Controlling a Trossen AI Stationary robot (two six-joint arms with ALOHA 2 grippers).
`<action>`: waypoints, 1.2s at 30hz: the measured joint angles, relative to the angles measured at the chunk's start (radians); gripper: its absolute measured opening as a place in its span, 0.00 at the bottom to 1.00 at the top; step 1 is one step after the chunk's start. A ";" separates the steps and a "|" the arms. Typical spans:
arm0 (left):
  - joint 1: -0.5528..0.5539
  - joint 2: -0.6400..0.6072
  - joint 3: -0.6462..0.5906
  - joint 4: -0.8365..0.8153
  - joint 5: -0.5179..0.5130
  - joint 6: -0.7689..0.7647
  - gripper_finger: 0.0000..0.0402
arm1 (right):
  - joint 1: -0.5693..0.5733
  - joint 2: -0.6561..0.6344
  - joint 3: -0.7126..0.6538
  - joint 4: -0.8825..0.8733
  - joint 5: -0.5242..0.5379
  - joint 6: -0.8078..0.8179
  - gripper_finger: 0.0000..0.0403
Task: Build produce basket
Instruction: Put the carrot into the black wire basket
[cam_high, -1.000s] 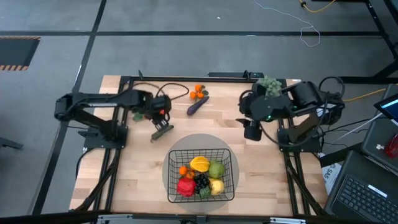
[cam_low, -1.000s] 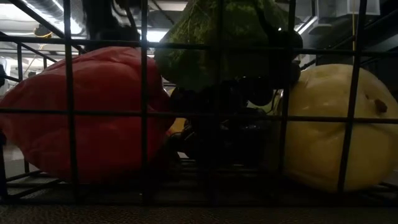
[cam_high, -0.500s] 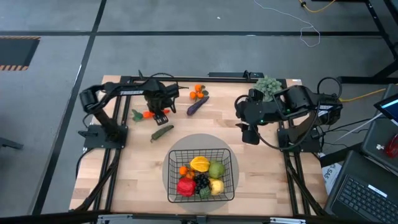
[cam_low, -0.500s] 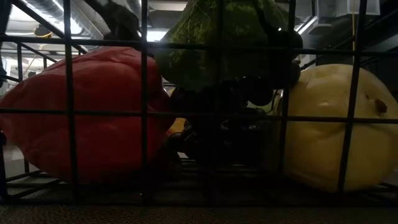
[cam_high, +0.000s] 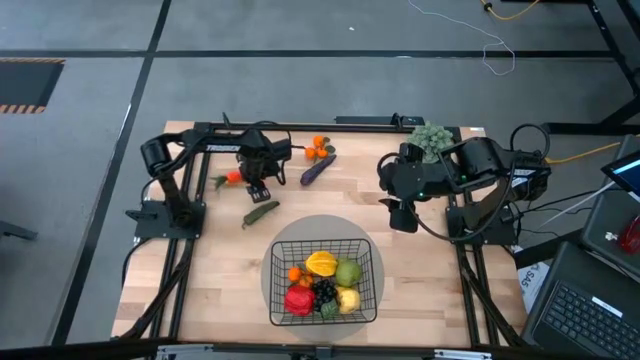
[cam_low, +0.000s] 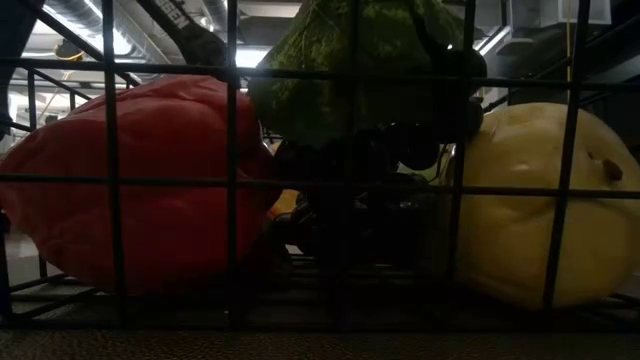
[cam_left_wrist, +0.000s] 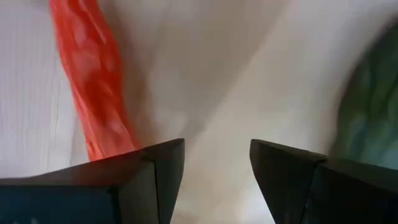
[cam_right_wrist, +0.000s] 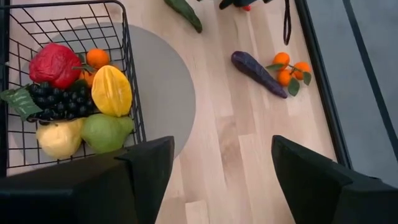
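Note:
The black wire basket (cam_high: 322, 283) stands on a grey round mat near the table's near edge. It holds a red pepper (cam_low: 140, 180), black grapes (cam_right_wrist: 59, 99), a lemon (cam_low: 530, 200), a starfruit (cam_right_wrist: 112, 90) and green pieces. On the wood lie an orange carrot (cam_high: 232, 178), a green piece (cam_high: 260, 212), a purple eggplant (cam_high: 318, 168) and small oranges (cam_high: 318, 148). My left gripper (cam_high: 256, 188) hangs open over the table just right of the carrot (cam_left_wrist: 93, 81), which lies beside one finger (cam_left_wrist: 155, 177). My right gripper (cam_right_wrist: 221, 180) is open, held above the table right of the basket. My left gripper points down at the table with the carrot's end (cam_left_wrist: 115, 140) running behind the outer side of one finger; nothing lies between the fingers, and I cannot tell whether that finger touches the carrot.
A grey-green bushy ball (cam_high: 432, 137) sits at the far right corner by the right arm's base. The grey mat (cam_right_wrist: 168, 81) reaches beyond the basket. Bare wood lies between the eggplant and the right arm. A laptop stands off the table at the right.
My left gripper has moved from over the green piece toward the far edge, ending beside the carrot, while its elbow moved right, in from beyond the table's left edge. The green piece stays on the wood where it was. My right gripper shifted slightly toward the near edge.

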 joint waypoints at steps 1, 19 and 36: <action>-0.001 -0.005 0.008 -0.013 0.000 0.000 0.43 | -0.001 0.000 0.000 0.000 0.000 -0.005 0.63; 0.140 -0.024 0.032 0.061 -0.265 0.134 0.43 | -0.009 0.000 0.000 0.000 -0.002 0.006 0.63; 0.255 0.176 0.040 0.076 -0.206 0.169 0.43 | -0.010 0.000 0.000 0.000 -0.018 0.009 0.63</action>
